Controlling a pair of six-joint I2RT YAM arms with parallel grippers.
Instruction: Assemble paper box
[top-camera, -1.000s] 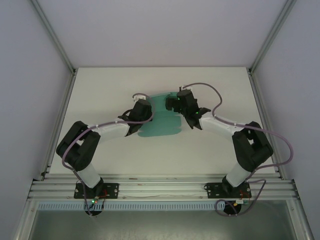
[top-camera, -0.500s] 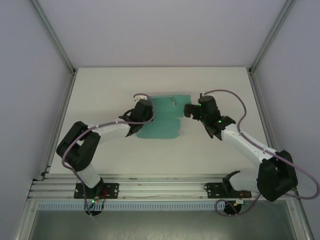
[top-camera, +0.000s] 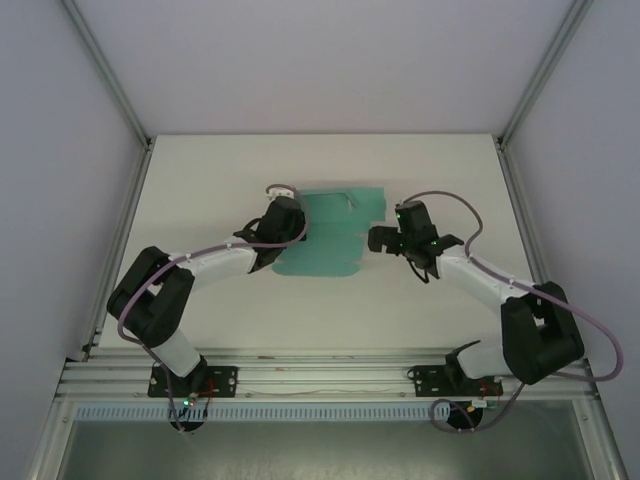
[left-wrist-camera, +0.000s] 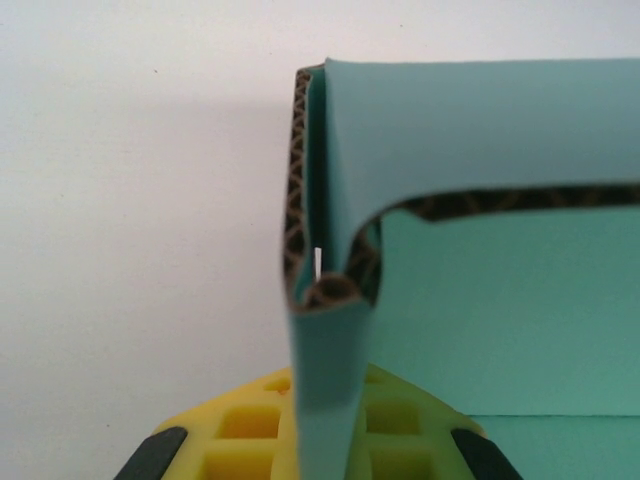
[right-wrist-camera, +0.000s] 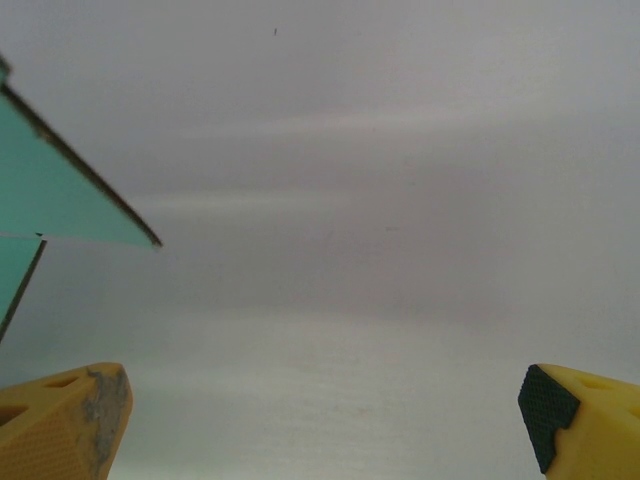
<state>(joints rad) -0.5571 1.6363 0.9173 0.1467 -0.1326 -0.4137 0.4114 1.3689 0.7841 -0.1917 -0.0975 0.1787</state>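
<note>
The paper box (top-camera: 330, 240) is a teal-green die-cut sheet lying mostly flat mid-table, with a raised flap along its far edge. My left gripper (top-camera: 298, 222) is shut on the sheet's left side. In the left wrist view a folded strip of the paper box (left-wrist-camera: 325, 380) stands pinched between the yellow fingers (left-wrist-camera: 235, 430) of my left gripper (left-wrist-camera: 325, 445), and the corrugated edge curls above. My right gripper (top-camera: 378, 238) sits just off the sheet's right edge. It stands open (right-wrist-camera: 325, 420) over bare table, with a corner of the paper box (right-wrist-camera: 50, 195) at upper left.
The white table (top-camera: 450, 180) is ringed by grey walls and aluminium posts. An aluminium rail (top-camera: 320, 375) carrying both arm bases runs along the near edge. The right arm's purple cable (top-camera: 455, 215) loops above its forearm.
My right gripper has pulled off the sheet and moved to its right side, its elbow swinging outward. The sheet's far flap has come into view. The left gripper has kept its grip and place.
</note>
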